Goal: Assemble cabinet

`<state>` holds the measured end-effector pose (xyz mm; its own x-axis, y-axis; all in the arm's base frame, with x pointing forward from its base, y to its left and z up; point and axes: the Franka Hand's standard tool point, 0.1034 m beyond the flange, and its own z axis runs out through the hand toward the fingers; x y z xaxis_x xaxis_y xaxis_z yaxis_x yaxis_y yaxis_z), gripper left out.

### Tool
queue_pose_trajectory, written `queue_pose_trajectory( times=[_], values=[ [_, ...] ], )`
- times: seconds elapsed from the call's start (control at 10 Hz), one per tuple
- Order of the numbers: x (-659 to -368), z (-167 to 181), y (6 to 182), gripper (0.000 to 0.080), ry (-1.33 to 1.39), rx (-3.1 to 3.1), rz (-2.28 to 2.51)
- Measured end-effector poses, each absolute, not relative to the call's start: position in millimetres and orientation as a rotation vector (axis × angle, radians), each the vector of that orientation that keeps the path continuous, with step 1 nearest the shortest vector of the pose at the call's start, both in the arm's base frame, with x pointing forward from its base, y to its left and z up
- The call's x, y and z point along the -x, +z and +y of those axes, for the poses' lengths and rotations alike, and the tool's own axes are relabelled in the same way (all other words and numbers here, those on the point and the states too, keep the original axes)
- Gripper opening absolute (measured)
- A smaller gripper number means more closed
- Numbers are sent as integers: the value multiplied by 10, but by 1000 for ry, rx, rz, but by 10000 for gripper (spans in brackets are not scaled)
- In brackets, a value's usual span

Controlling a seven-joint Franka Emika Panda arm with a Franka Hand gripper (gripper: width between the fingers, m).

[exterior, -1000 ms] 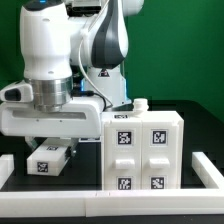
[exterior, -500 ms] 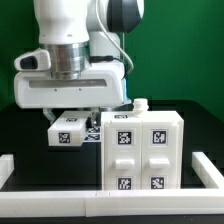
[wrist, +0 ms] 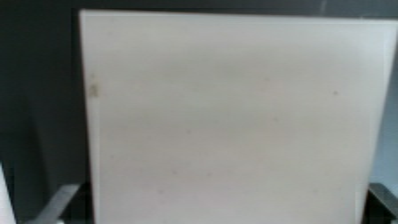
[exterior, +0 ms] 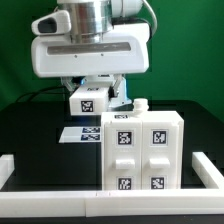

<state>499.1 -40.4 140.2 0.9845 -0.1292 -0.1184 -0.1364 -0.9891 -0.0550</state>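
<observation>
1. Step in hand, as far as I can tell: carrying a part over to the main box. The gripper [exterior: 95,88] is clamped on a small white panel [exterior: 88,102] with a black-and-white tag on its face. The panel hangs in the air, clear of the table [exterior: 30,140].
2. The wrist view is basically all panel [wrist: 222,110]. It's a plain flat white face filling the picture, with dark finger bits just peeking in at the two corners, so that doesn't add much about the grip.
3. The cabinet body [exterior: 140,150] stands on the table toward the exterior view's right, tagged front facing the camera. The panel is up and to the exterior view's left of its top corner, near it but not touching.
4. The marker board [exterior: 80,133] lies flat on the table under the held panel, and the border rail [exterior: 50,203] runs along the near edge.
5. Next move, my guess: line the panel up square with whichever face or slot of the body it belongs to, then ease it in slowly. I can't tell the slot from here. The risk is catching that top corner.
</observation>
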Motion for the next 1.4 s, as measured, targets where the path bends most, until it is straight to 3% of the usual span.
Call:
queue_pose_trajectory(
  times=[0.5, 0.7, 1.0, 1.2, 1.4],
  values=[
    [-4973, -414, 1356, 560, 195, 3064, 193],
    [-5145, -397, 1538, 560, 187, 3057, 169],
    [-5368, -192, 1664, 560, 134, 3065, 168],
    [-5576, -52, 1662, 560, 139, 3073, 58],
    [-5542, -74, 1641, 560, 146, 3072, 65]
  ],
)
